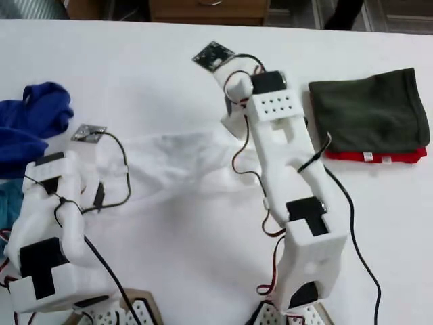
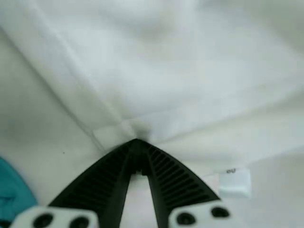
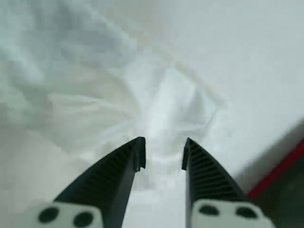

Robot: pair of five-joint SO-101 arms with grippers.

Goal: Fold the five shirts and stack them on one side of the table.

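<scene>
A white shirt point(image 1: 176, 162) lies crumpled on the white table between my two arms. My left gripper point(image 2: 137, 144) is shut on a seam at the shirt's point(image 2: 156, 71) edge, at the left end of the cloth point(image 1: 108, 162). My right gripper point(image 3: 162, 152) is open, its fingers straddling a bunched fold of the white shirt point(image 3: 164, 104) at the cloth's right end. A dark green folded shirt point(image 1: 369, 112) rests on a red folded one point(image 1: 379, 156) at the right side. A blue shirt point(image 1: 34, 118) and a teal shirt point(image 1: 8, 200) lie heaped at the left.
The right arm point(image 1: 284, 156) stretches over the table's middle, close beside the folded stack. The teal shirt point(image 2: 12, 194) lies just beside my left gripper. A white label point(image 2: 232, 183) shows on the shirt. Bare table point(image 1: 135, 68) spreads toward the far edge.
</scene>
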